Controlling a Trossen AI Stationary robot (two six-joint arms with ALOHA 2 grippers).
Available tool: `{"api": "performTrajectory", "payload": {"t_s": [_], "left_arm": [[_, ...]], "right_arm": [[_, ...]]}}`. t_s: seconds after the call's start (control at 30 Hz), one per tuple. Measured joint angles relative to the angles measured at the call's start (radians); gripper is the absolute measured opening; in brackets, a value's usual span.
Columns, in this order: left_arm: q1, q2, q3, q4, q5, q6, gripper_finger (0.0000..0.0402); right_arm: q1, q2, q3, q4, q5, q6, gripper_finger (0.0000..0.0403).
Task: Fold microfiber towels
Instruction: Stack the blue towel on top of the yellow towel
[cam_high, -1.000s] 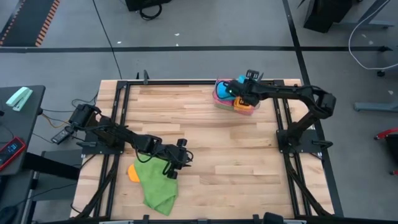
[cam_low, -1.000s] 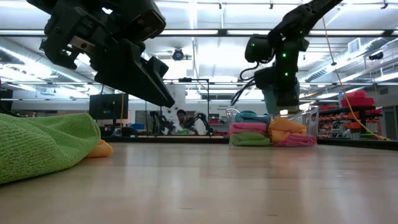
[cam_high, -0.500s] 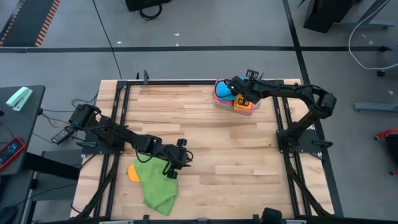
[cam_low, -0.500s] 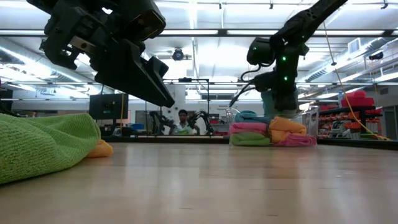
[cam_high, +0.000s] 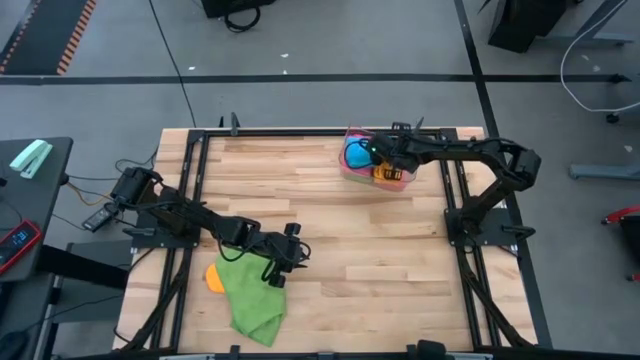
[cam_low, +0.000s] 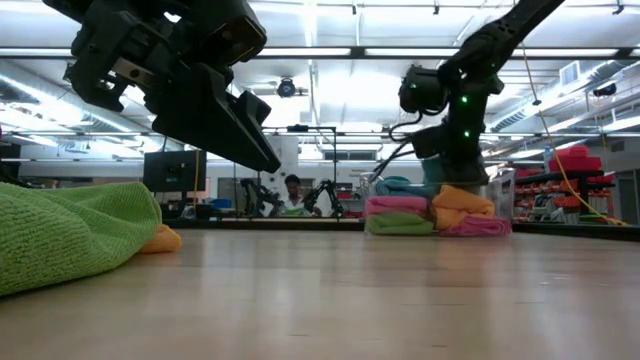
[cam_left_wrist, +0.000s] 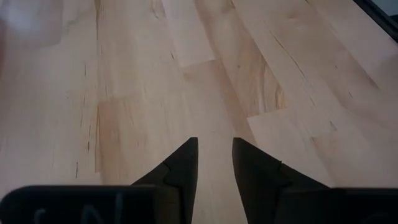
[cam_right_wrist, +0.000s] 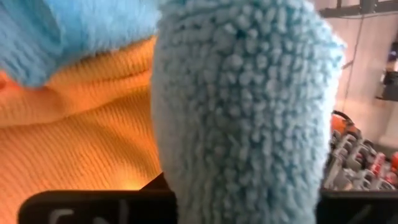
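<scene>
Green towel (cam_high: 250, 296): crumpled at the table's (cam_high: 400, 260) near left edge, over an orange towel (cam_high: 213, 277).
Left gripper (cam_high: 284, 263): just beside it, fingers slightly parted, grasping nothing.
Right gripper (cam_high: 371, 152): far edge, pinching a sky-blue towel (cam_high: 355, 155) over the tray (cam_high: 398, 180).

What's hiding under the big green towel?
An orange towel peeks out from under the green towel at its edge, near the left gripper. How far it reaches underneath is covered.
</scene>
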Motion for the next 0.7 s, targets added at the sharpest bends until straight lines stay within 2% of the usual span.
{"api": "performTrajectory", "payload": {"t_s": [0.37,0.7], "left_arm": [[0.0,0.0,0.0,-0.001,0.0,0.0,0.0107],[0.0,0.0,0.0,-0.011,0.0,-0.002,0.0107]], "right_arm": [[-0.005,0.0,0.09,-0.113,-0.134,0.024,0.0165],[-0.005,0.0,0.09,-0.172,-0.236,0.064,0.02]]}}
